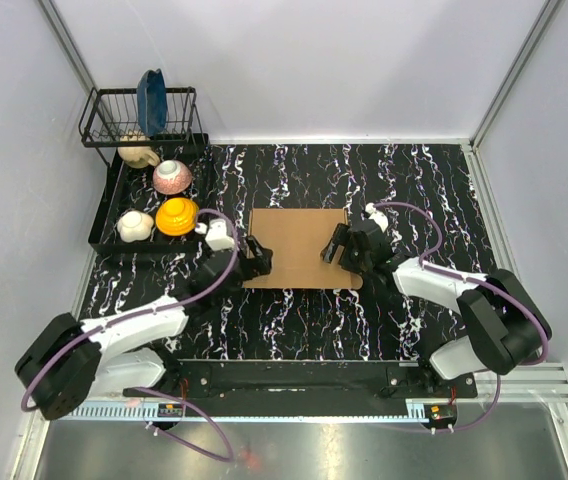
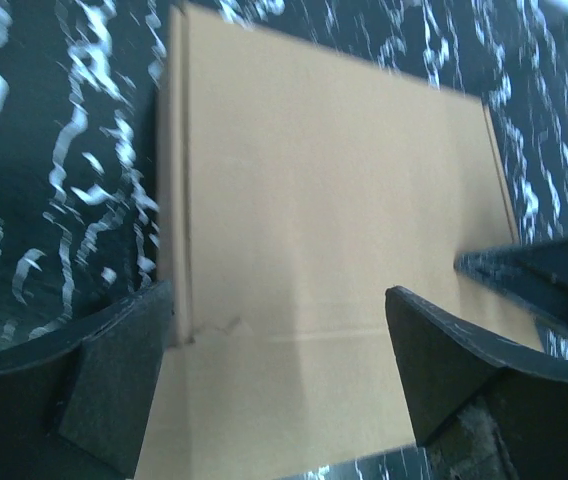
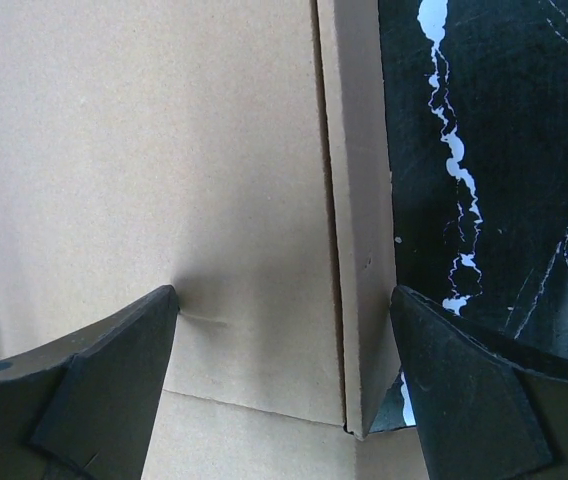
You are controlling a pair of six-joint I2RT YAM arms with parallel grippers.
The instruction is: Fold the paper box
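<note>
Nearby, paper box (image 1: 299,245); bowls (image 1: 176,215) in tray (image 1: 107,200).

There is one box (image 1: 299,245), and there are two grippers, the left gripper (image 1: 262,259) and the right gripper (image 1: 336,245). On one tray (image 1: 101,222) I count three bowls, namely one pink bowl (image 1: 172,177), one orange bowl (image 1: 177,216) and one white bowl (image 1: 134,226), and one beige piece (image 1: 136,151) whose kind I cannot tell. There is also one wire rack (image 1: 114,97), with one blue plate (image 1: 151,101) in it.

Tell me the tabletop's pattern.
Black tabletop with white marble-like streaks, clearest in the top external view.
</note>
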